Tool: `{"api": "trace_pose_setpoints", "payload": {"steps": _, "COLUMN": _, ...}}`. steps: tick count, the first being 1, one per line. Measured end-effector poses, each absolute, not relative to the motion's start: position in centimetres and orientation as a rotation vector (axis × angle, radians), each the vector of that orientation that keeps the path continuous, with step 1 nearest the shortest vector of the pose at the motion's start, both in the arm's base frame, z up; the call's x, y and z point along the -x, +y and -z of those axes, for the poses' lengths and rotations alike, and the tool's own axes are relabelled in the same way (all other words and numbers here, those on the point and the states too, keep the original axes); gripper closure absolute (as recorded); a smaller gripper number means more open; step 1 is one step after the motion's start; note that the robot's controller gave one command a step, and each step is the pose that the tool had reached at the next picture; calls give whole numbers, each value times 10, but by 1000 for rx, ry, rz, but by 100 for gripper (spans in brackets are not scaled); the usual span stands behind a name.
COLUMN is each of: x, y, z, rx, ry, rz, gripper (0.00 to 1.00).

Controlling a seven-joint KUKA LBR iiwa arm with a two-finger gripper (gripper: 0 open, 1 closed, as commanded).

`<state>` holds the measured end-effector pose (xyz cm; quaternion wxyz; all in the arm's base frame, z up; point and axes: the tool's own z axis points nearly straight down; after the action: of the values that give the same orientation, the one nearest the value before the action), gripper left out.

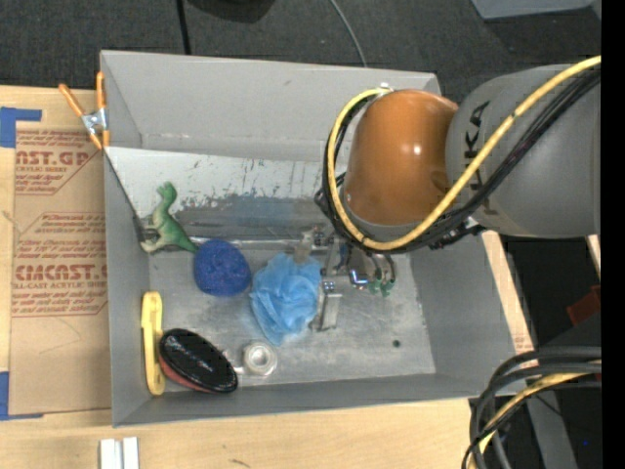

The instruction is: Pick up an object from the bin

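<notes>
- The tool (329,299) is low in the bin (254,106), a little right of the middle of its floor, under the arm's orange cover (400,154).
- Whether the tool is open or closed cannot be told, because the cover and wrist hide much of it.
- It is right against the right side of a crumpled light-blue cloth (283,296). Nothing can be seen gripped in it.
- The cloth lies near the middle of the floor, slightly towards the bin's near edge.
- A dark-blue fuzzy ball (222,268) sits just left of the cloth and touches it or nearly so.
- A small silvery round cap (259,359) lies below the cloth, close to the near edge.
- A black oval brush with a red rim (198,361) lies left of the cap, towards the near-left corner.
- A yellow handle (151,342) runs along the left wall in that corner, with its lower end beside the brush.
- A green toy dinosaur (167,226) stands by the left wall, further back. It is up and to the left of the ball and apart from it.
- The arm (527,154) reaches in over the bin's right edge, with yellow cable (337,154) looped around the orange cover.
- The floor right of the tool is bare grey metal.
</notes>
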<state>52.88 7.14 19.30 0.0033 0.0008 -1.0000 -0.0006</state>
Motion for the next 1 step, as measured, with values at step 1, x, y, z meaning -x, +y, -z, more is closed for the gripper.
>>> {"api": "trace_pose_setpoints", "payload": {"steps": 1, "x": -530, "y": 71, "z": -198, "rx": -1, "ry": -3142, "rz": 3, "gripper": 0}}
